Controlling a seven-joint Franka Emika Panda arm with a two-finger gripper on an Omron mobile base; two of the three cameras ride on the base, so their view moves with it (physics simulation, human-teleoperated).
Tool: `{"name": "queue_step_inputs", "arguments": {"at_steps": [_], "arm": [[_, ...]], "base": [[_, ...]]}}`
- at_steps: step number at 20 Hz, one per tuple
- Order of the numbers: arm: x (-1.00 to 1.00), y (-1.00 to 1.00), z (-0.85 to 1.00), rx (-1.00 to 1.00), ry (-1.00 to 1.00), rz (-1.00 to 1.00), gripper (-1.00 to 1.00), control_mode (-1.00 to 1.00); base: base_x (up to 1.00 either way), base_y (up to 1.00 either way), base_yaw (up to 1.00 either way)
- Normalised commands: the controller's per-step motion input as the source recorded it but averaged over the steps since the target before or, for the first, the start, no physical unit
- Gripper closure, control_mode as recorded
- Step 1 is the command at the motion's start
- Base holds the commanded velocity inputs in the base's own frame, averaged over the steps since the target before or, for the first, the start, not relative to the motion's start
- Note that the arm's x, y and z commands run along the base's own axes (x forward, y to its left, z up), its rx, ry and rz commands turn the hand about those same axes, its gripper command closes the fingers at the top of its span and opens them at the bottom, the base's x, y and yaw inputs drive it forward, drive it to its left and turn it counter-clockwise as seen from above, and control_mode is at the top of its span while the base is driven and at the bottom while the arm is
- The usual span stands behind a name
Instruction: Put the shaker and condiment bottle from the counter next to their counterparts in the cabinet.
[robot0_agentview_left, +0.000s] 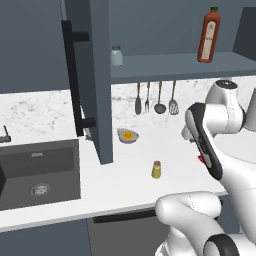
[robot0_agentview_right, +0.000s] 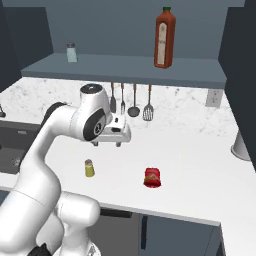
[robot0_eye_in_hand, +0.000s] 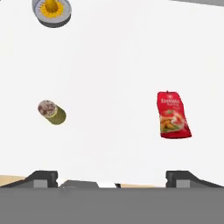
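White counter (robot0_agentview_right: 200, 165), yellow shaker (robot0_agentview_right: 89, 168) and red bottle (robot0_agentview_right: 152, 177) well apart, jaws wide open, empty

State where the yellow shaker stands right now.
The shaker stands upright on the counter, left of the red condiment bottle in the right base view, below the hand.

Even, diffuse rendered light with no visible source. The counter (robot0_agentview_right: 200, 165) reads bright white, nearly washed out in the hand view, where its speckle vanishes. The shaker (robot0_eye_in_hand: 52, 112) casts almost no shadow. The cabinet (robot0_agentview_left: 100, 75) interior stays dim slate. All views are soft, slightly blurred; edges show no evident distortion.
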Motion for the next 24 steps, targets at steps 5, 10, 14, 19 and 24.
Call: {"name": "queue_step_inputs", "arguments": {"at_steps": [5,10,14,19,24], "arm": [[-0.01,-0.42,-0.47,-0.02,0.00,0.05,-1.00,-1.00],[0.06,0.00,-0.35,0.20,-0.15,0.45,-1.00,-1.00],[0.29,0.04,-0.56,0.18,-0.16,0.60,-1.00,-1.00],[0.24,0.28,-0.41,0.18,-0.11,0.51,-1.00,-1.00],[0.21,0.66,-0.14,0.10,-0.09,0.36,-1.00,-1.00]], "base": [[0.00,0.00,0.00],[0.00,0.00,0.00],[0.00,0.00,0.00],[0.00,0.00,0.00],[0.00,0.00,0.00]]}}
